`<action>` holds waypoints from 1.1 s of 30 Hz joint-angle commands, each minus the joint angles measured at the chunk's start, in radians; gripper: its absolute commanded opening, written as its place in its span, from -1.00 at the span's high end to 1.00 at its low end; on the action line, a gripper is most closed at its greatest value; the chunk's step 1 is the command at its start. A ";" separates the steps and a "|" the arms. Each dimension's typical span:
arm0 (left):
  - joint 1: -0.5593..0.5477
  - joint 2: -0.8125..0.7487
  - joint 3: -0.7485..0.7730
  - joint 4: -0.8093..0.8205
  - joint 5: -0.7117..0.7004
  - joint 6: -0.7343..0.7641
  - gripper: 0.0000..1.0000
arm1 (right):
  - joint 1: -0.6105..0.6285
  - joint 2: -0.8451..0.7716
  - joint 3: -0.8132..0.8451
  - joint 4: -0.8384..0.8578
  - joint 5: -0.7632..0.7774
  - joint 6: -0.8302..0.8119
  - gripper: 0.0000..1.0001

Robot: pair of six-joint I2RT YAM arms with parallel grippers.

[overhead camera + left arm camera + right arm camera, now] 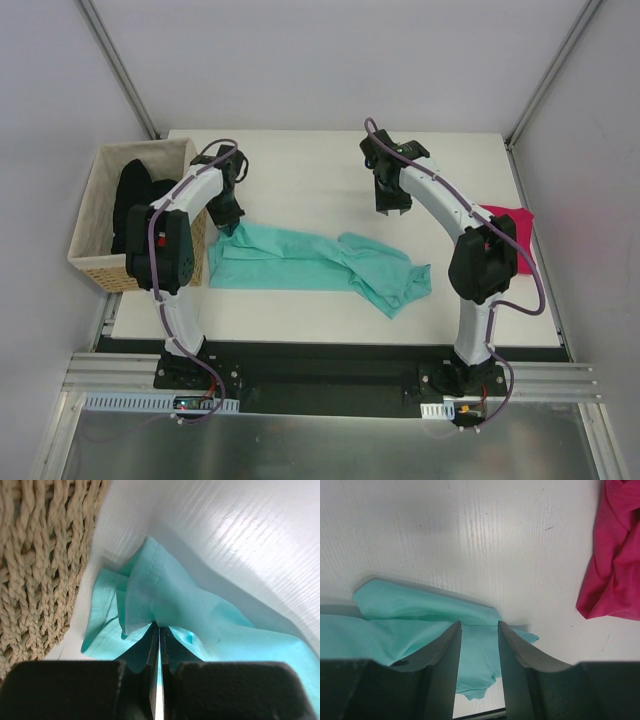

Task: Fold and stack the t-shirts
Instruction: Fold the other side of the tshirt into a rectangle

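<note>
Overhead, black shirts (135, 198) in basket (98, 268), close-up, left pincer (159, 628) gripping teal shirt (167, 587)

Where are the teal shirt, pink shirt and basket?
teal shirt (290, 258), top view, middle of its body.
pink shirt (615, 565), right wrist view, its bunched middle.
basket (35, 570), left wrist view, woven side wall.
</note>
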 commanded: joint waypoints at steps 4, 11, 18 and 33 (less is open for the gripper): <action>0.012 0.031 0.120 -0.010 0.019 0.066 1.00 | -0.014 -0.025 0.026 -0.028 0.033 0.011 0.23; 0.014 0.041 0.200 -0.026 0.020 0.102 1.00 | -0.014 -0.009 0.037 -0.016 0.019 0.023 0.23; 0.022 0.081 0.301 -0.067 0.011 0.132 1.00 | -0.016 0.001 0.051 -0.006 0.027 0.026 0.23; 0.025 0.172 0.391 -0.098 0.049 0.168 1.00 | -0.004 -0.058 -0.076 0.026 0.008 0.083 0.21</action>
